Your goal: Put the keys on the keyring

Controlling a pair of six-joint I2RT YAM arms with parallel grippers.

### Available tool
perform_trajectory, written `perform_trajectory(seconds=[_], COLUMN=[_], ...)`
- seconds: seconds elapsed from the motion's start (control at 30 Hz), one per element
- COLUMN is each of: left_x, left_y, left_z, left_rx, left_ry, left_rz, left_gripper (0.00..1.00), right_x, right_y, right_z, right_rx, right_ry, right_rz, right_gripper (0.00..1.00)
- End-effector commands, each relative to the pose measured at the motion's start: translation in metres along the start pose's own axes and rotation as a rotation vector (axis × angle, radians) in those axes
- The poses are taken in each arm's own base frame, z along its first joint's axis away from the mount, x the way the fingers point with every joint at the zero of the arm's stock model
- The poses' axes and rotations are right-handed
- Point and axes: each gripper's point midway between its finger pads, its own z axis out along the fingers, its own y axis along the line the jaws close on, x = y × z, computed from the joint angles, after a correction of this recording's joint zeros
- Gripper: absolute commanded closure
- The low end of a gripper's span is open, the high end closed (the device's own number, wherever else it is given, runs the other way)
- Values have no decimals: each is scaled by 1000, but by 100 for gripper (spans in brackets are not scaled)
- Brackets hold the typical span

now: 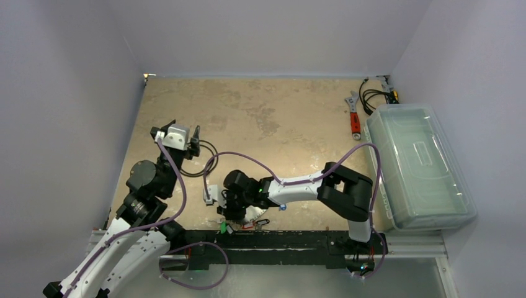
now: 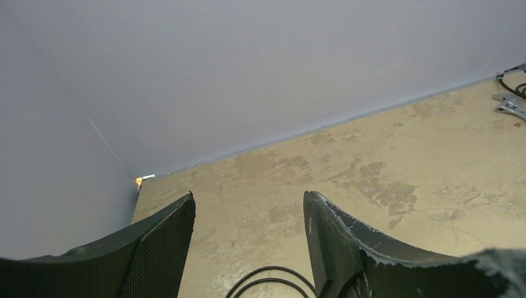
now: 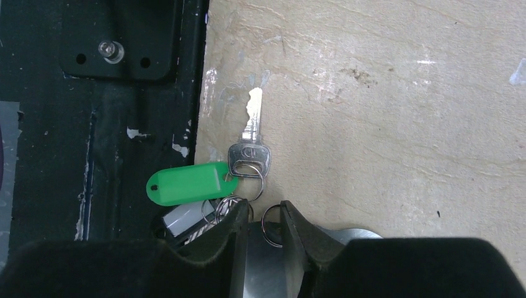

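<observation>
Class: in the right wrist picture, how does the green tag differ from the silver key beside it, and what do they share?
The green tag is plastic with rounded ends; the silver key is bare metal with a jagged blade. The tag lies across the picture, half over the black strip; the key points up it, on the tan table. Both seem to join at one small ring.

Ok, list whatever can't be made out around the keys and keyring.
- keyring: right wrist view, mostly hidden under the right gripper.
- small split ring in its jaws: gripped or not, cannot tell.
- grey tag below the green tag: half covered by one finger.
- keys: top view, too small to count.
- black cable: left wrist view, cut by the bottom edge.
</observation>
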Motion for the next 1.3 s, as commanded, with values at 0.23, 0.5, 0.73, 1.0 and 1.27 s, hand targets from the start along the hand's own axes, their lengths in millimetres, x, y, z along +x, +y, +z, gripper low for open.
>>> perform_trajectory(seconds=[0.23, 0.5, 0.73, 1.0, 1.27], left_x=[-4, -3, -2, -2, -1], left_y=[1, 1, 1, 0, -1], left_z=[3, 3, 4, 5, 5], left_rx=[-4, -2, -1, 0, 4], left_ry=[-18, -15, -13, -11, -8], left_rz=[-16, -17, -17, -16, -16], left_gripper=[37, 37, 37, 37, 37], right_x=[-47, -24, -13, -13, -24], right_y=[-1, 24, 31, 21, 19], right_z=[-42, -34, -21, -12, -15], right_rx=[68, -2, -11, 38, 55], right_ry=[-114, -75, -45, -48, -80], right_rz=[-68, -126, -126, -128, -130], right_gripper=[72, 73, 76, 78, 79])
